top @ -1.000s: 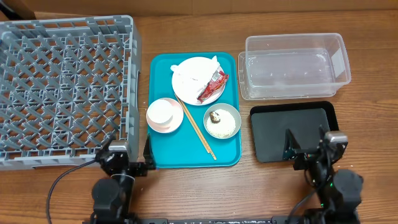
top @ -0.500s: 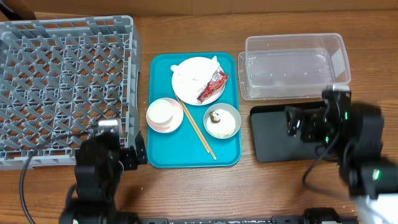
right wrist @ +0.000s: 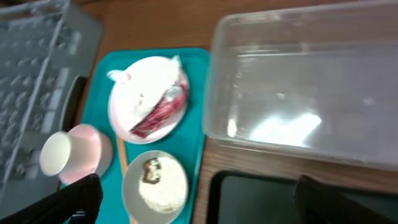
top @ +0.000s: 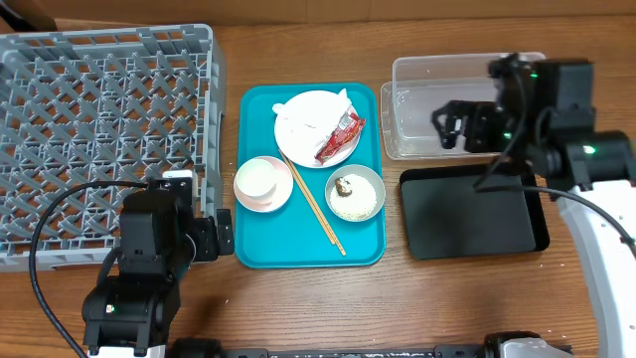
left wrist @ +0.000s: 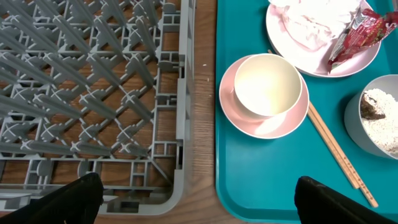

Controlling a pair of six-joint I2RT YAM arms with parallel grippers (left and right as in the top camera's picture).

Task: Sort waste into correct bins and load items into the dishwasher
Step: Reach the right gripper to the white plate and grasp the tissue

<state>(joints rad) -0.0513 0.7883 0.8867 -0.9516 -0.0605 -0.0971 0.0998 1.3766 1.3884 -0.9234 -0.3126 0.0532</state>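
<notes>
Glossy clear plastic tub (top: 467, 107), matt black tray (top: 473, 212).

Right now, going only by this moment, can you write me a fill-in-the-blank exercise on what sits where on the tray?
1. The small white cup stands inside the ____ bowl.
2. The red snack wrapper lies on the round white ____.
3. The rice and the brown food lump are in the pale ____ bowl.
4. The two chopsticks lie on the ____ tray.
Missing words: pink; plate; grey; teal.

Black arms (top: 149, 244) — black cables (top: 35, 268), white link (top: 596, 234)
</notes>
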